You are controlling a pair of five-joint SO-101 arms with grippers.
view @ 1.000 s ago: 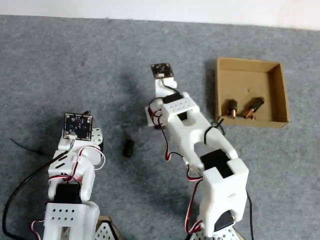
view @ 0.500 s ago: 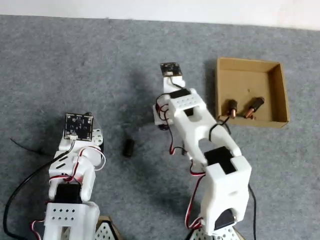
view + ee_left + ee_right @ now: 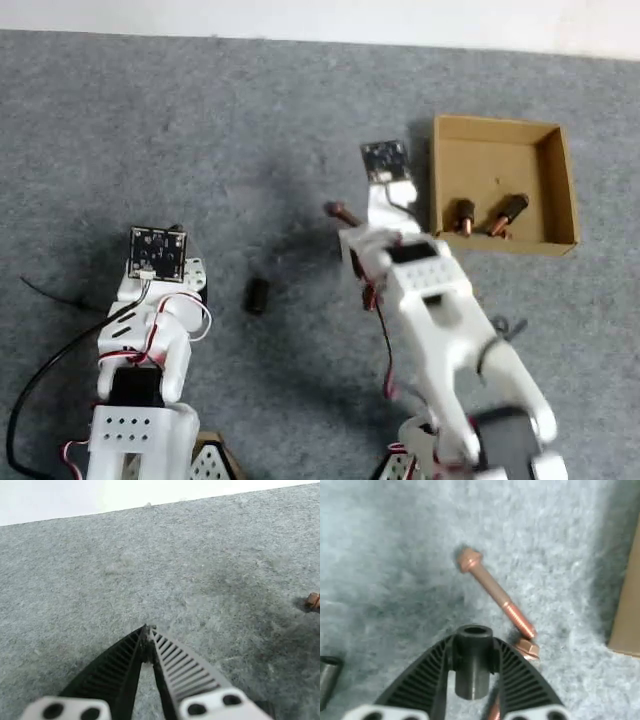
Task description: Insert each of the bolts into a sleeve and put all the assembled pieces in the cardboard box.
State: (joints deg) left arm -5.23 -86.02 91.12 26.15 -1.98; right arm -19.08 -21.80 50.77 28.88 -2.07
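Observation:
My right gripper (image 3: 472, 647) is shut on an upright black sleeve (image 3: 472, 662), its open bore facing the camera. Just beyond it a copper bolt (image 3: 494, 592) lies on the grey carpet, and a second bolt's head (image 3: 527, 648) shows beside the right finger. That first bolt (image 3: 340, 212) also shows in the high view, left of the right arm (image 3: 425, 290). Another black sleeve (image 3: 257, 295) lies loose between the arms. My left gripper (image 3: 148, 631) is shut with nothing in it, over bare carpet. The cardboard box (image 3: 552, 165) holds two assembled pieces (image 3: 465, 218).
The box's edge (image 3: 627, 605) stands close to the right gripper. A loose sleeve (image 3: 327, 677) lies off to one side in the right wrist view. A bolt end (image 3: 313, 600) shows far from the left gripper. A black cable (image 3: 45, 292) trails at the left.
The right arm has swung to the right toward the box, carrying the sleeve, and a bolt on the carpet has come into sight. The left arm has not moved.

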